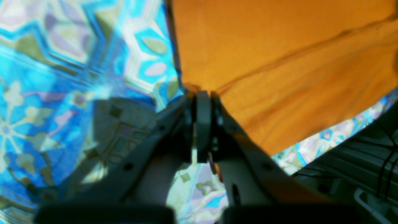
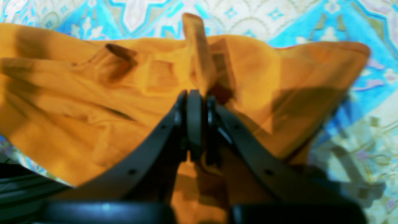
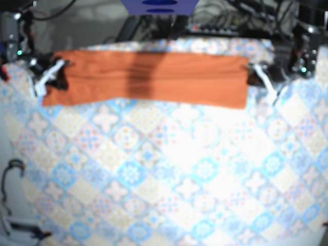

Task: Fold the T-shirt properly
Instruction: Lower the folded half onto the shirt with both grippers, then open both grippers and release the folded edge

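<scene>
Right claw (image 3: 57,77) clamped on shirt (image 3: 154,79) end at 9 o'clock; shirt stretched as band along table (image 3: 169,174) 12 o'clock edge; left claw (image 3: 254,76) pinching 3 o'clock end. Step: likely mid-fold, 2 ends held. Next: let go of both ends.

Robot lab, cables (image 3: 241,15), patterned tablecloth (image 3: 169,169)

Left gripper (image 1: 202,97): we see two black straight fingers (image 1: 146,149), dark pads (image 1: 202,124), round screw holes (image 1: 127,166).
Right gripper (image 2: 194,95): equally black fingers, matching screw holes.
Arms: black, green lights (image 3: 303,69); right arm (image 3: 13,36) at ten o'clock, left arm (image 3: 307,46) at two.
</scene>
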